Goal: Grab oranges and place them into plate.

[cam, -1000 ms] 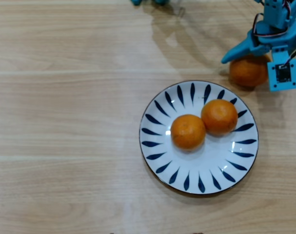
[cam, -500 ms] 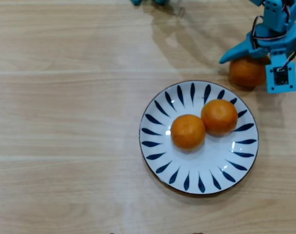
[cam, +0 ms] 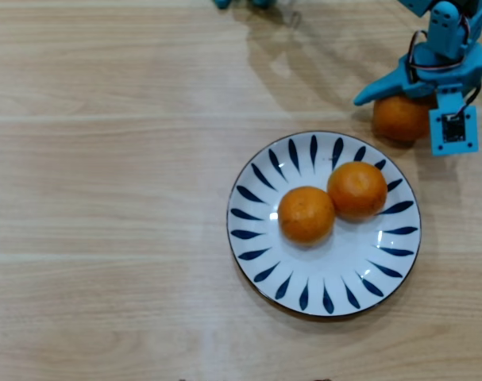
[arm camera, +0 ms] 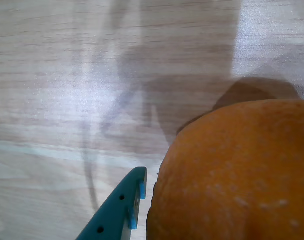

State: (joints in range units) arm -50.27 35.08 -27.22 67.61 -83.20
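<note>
Two oranges [cam: 306,214] [cam: 357,190] lie touching on the plate [cam: 324,298]. The third orange [cam: 399,117] rests on the table [cam: 106,198], just beyond the plate's far-right rim in the overhead view. The fingers [cam: 387,94] stand around this fruit; one blue finger [arm camera: 119,207] shows just beside it in the wrist view. They are not pressing on it.

Handling judgement: the fruit is round, firm, slightly yielding and fairly light. Its dimpled skin should give friction, but it rolls readily. Grip across the widest part, with moderate force.
</note>
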